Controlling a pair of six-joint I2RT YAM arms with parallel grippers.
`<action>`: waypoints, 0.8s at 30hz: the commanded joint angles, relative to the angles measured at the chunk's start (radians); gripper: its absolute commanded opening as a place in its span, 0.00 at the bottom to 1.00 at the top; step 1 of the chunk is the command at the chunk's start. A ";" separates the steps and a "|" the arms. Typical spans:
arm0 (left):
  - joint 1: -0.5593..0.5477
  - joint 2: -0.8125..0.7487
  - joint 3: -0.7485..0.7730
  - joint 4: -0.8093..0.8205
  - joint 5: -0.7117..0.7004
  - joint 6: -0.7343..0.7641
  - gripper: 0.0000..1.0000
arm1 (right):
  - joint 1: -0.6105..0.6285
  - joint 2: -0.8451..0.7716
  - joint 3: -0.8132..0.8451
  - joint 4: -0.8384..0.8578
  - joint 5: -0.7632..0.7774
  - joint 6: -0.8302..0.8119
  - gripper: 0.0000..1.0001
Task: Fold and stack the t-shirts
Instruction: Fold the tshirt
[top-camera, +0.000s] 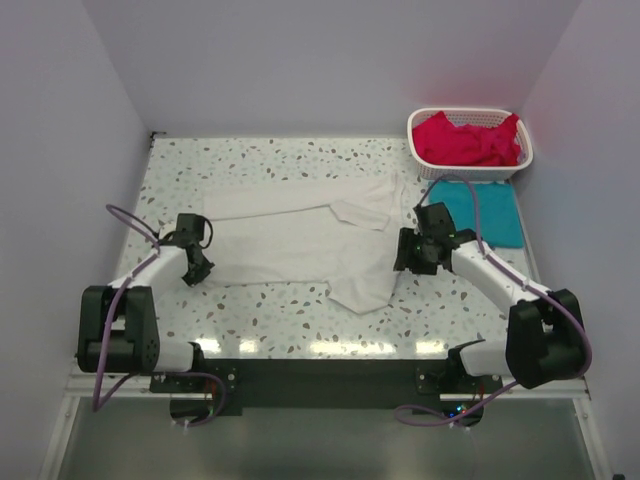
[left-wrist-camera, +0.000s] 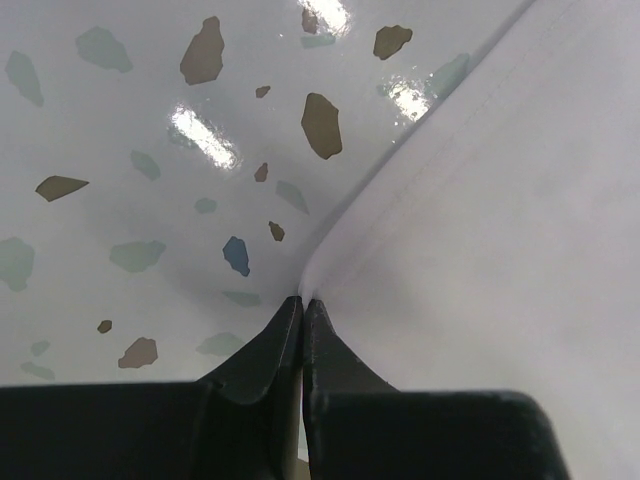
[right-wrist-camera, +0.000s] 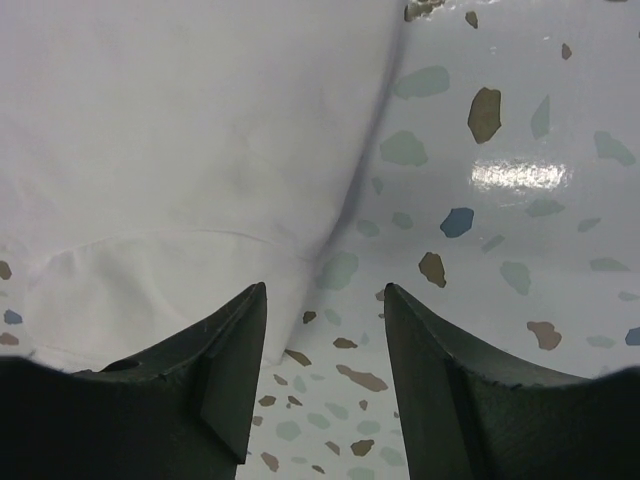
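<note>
Two arms sit at opposite ends of white t-shirt (top-camera: 300, 235), far side already folded inward, mid tabletop (top-camera: 300, 310), long axis L–R: hem end by left arm, sleeves by right. At near hem corner, left fingers (left-wrist-camera: 292, 340) fully shut, pinching fabric, which peaks up into the tips. At shirt's R edge, right fingers (top-camera: 410, 250) approx half apart, holding nothing; cloth under one finger, bare tabletop under other. Judgement: R grip not yet made; fold likely waits on it. Folded teal t-shirt (top-camera: 490, 215) lies beside basket (top-camera: 475, 172); red-pink shirts (top-camera: 465, 140) inside.
</note>
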 joint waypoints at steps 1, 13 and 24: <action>0.007 -0.045 -0.009 -0.026 0.001 -0.002 0.03 | 0.004 -0.027 -0.030 -0.024 0.030 0.025 0.54; 0.007 -0.056 -0.018 -0.002 0.031 0.009 0.00 | 0.020 0.045 -0.097 0.128 -0.022 0.153 0.47; 0.007 -0.068 -0.024 0.007 0.030 0.003 0.00 | 0.012 0.128 -0.050 0.172 -0.017 0.193 0.36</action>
